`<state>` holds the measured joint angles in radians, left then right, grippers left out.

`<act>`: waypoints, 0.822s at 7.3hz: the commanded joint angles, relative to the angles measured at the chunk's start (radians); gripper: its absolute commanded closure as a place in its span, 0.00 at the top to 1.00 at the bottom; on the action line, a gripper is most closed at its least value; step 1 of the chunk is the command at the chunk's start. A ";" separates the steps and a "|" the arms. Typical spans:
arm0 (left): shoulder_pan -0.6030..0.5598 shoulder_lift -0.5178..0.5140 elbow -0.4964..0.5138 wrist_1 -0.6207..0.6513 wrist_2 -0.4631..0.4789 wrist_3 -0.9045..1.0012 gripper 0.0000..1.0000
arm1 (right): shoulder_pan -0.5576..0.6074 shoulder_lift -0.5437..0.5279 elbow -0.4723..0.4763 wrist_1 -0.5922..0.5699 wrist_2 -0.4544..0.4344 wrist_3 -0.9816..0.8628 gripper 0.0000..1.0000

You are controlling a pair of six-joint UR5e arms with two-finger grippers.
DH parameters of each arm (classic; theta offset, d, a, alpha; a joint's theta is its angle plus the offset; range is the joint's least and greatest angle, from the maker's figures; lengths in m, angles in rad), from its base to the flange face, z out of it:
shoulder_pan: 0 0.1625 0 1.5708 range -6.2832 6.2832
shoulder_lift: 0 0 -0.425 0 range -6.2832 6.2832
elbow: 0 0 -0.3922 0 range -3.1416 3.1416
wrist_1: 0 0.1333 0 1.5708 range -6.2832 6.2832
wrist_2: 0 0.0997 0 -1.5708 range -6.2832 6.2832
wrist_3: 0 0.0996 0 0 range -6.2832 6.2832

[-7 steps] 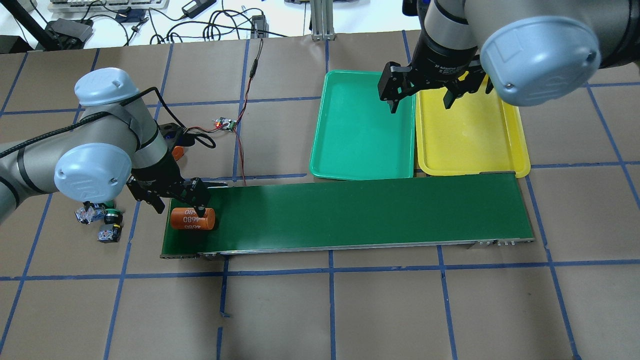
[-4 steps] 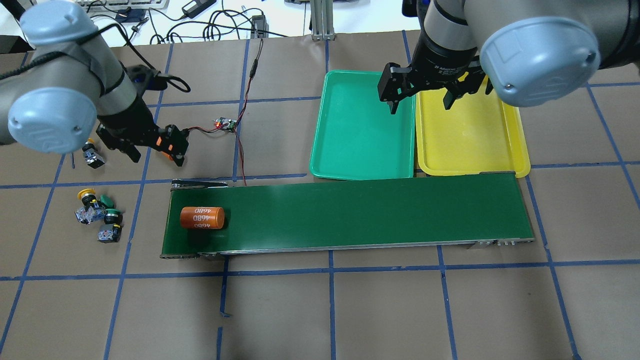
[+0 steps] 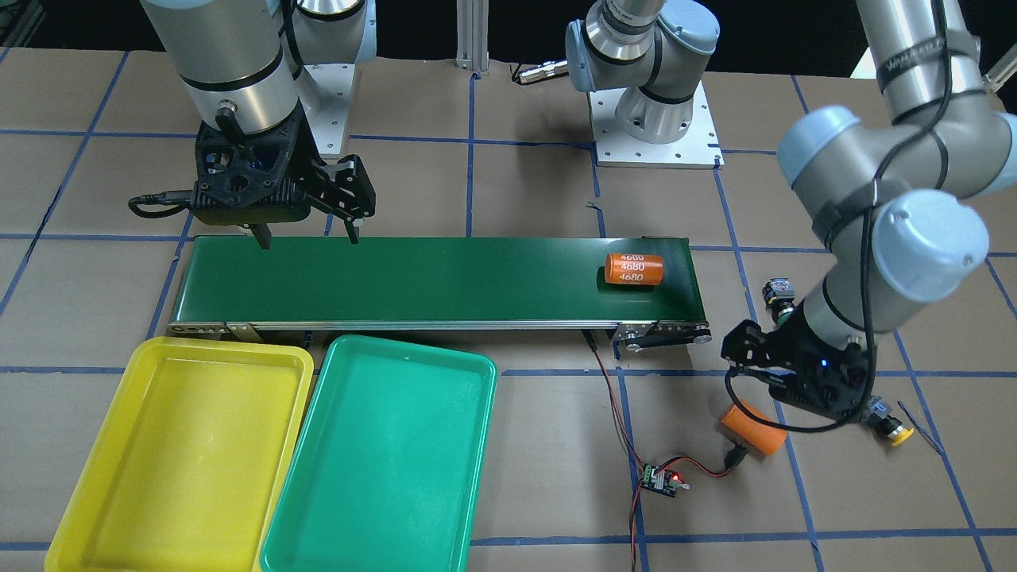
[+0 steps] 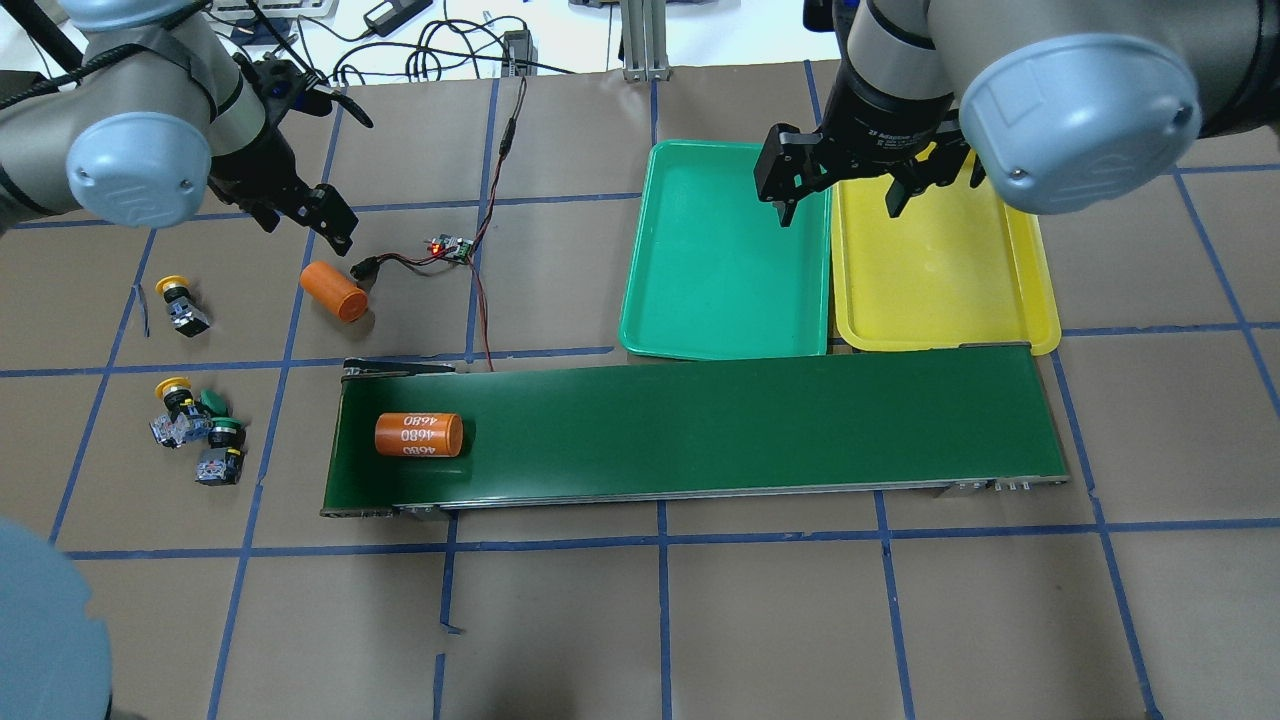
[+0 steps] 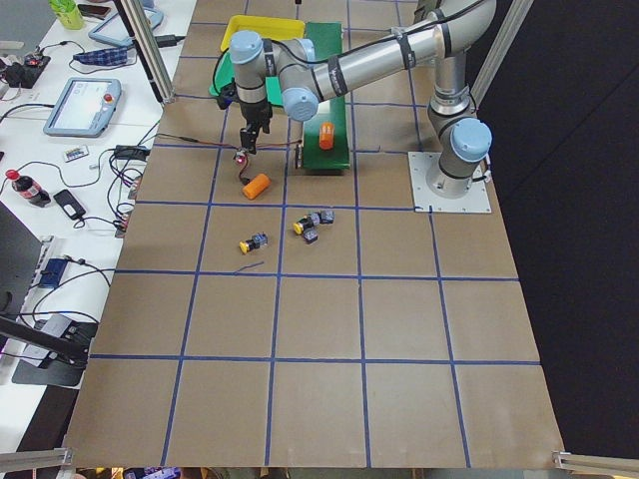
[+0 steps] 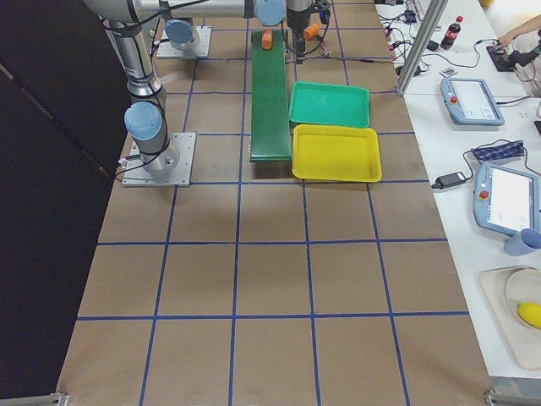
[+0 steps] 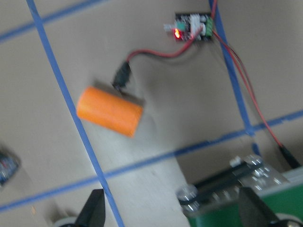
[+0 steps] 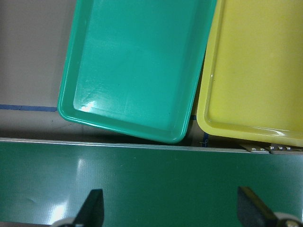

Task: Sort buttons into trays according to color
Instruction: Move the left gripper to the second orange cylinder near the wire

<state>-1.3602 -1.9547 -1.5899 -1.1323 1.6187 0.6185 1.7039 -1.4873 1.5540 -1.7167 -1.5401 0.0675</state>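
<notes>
Four buttons lie on the table's left. One yellow button [image 4: 178, 301] is alone. A second yellow [image 4: 172, 386] and two green ones [image 4: 224, 428] form a cluster. My left gripper [image 4: 308, 232] is open and empty, raised behind the buttons; an orange cylinder lies beyond its fingertips. My right gripper [image 4: 840, 210] is open and empty, high over the seam between the green tray [image 4: 720, 260] and the yellow tray [image 4: 940, 270]. Both trays are empty and also show in the front view, green [image 3: 389, 453] and yellow [image 3: 183, 445].
A long dark-green conveyor belt [image 4: 750, 430] runs in front of the trays, with an orange cylinder [image 4: 418, 435] on its left end. A second orange cylinder [image 4: 335, 292] lies on the table beside a small circuit board [image 4: 450, 246] with red wires.
My left gripper left the belt's cylinder and moved up and back-left over the table. The cylinder on the belt has shifted a little to the right. The right arm has not moved.
</notes>
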 commanded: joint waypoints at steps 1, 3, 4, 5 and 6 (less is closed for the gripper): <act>0.024 -0.099 0.014 0.091 0.004 0.098 0.99 | 0.000 0.001 0.000 0.000 0.000 0.000 1.00; 0.033 -0.136 0.015 0.101 0.000 0.168 0.99 | 0.000 0.002 0.000 0.003 0.000 0.000 1.00; 0.033 -0.144 -0.013 0.103 0.000 0.235 0.99 | -0.001 0.002 0.000 0.002 0.000 0.000 1.00; 0.035 -0.145 -0.013 0.103 -0.002 0.301 0.99 | -0.001 0.002 0.000 0.005 0.000 0.000 1.00; 0.035 -0.147 -0.007 0.103 -0.002 0.300 0.99 | -0.001 0.002 0.000 0.002 -0.002 0.000 1.00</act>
<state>-1.3262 -2.0978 -1.5984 -1.0300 1.6174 0.8872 1.7029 -1.4850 1.5539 -1.7136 -1.5404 0.0675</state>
